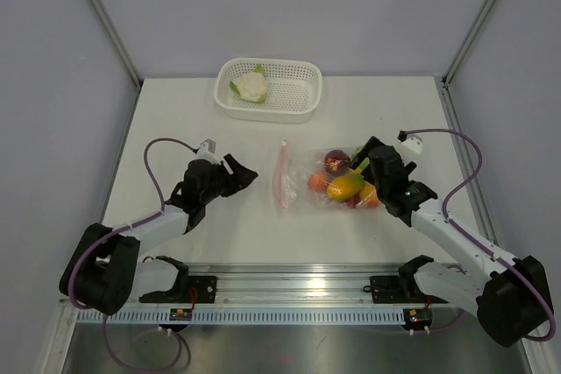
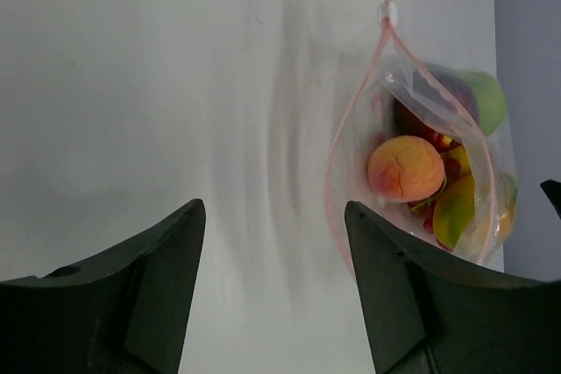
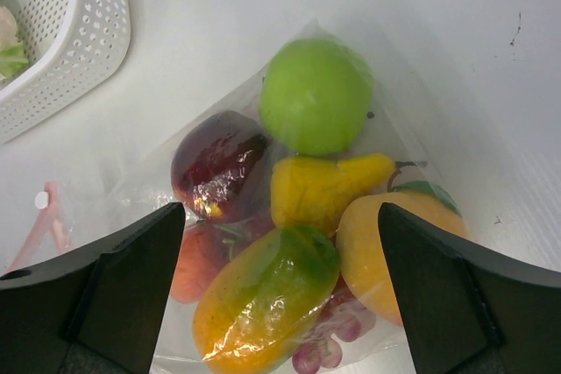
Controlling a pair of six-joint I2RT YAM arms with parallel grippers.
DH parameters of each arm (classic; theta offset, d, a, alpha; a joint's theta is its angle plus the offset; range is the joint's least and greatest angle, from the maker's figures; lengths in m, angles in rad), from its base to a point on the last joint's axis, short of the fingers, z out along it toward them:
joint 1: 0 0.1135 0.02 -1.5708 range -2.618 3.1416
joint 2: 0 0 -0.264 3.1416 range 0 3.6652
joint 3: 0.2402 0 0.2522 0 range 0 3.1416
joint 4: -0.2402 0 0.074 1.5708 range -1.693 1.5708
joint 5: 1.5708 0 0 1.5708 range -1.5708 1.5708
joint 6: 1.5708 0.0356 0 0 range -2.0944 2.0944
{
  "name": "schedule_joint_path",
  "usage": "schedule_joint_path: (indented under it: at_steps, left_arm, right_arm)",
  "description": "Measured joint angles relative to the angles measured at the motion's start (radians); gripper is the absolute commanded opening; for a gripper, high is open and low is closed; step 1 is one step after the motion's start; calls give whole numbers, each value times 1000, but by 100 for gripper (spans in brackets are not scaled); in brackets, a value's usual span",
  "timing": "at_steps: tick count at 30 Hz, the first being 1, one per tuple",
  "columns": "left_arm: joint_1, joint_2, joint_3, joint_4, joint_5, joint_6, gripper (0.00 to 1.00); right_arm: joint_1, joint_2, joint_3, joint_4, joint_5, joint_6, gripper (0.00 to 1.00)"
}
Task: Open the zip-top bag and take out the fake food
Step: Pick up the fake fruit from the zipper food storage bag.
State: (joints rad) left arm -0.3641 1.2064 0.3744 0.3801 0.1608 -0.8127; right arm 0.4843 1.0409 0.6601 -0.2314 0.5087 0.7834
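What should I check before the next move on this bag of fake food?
1. Zip-top bag mouth parted: ok, the pink zip strip halves look spread.
2. Left gripper empty: ok, open beside the mouth.
3. Right gripper open above the fake food: ok.
4. Fake food all out: not ok; only the cauliflower sits in the basket.
5. Bag pinned down: not ok; neither gripper is holding it.

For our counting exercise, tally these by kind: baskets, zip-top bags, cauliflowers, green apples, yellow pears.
basket: 1
zip-top bag: 1
cauliflower: 1
green apple: 1
yellow pear: 1
Total: 5
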Motion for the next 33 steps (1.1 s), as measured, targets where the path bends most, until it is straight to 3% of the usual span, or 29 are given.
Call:
schedule_joint_path:
  at_steps: [7, 16, 23, 33]
  left_arm:
    - [-162, 109, 90, 34, -5, 28, 55]
    - [-172, 198, 142, 107, 17, 52, 42]
    - [-172, 303, 175, 144, 71, 51, 42]
    - [-180, 315, 180, 190, 114, 51, 44]
  right_arm:
    - [-2, 46, -2, -4, 23, 26, 95]
    - [-130, 71, -11, -25, -34, 45, 94]
    - [-189, 75, -33, 3, -126, 72, 93]
    - [-205, 121, -55, 59, -250, 85, 95]
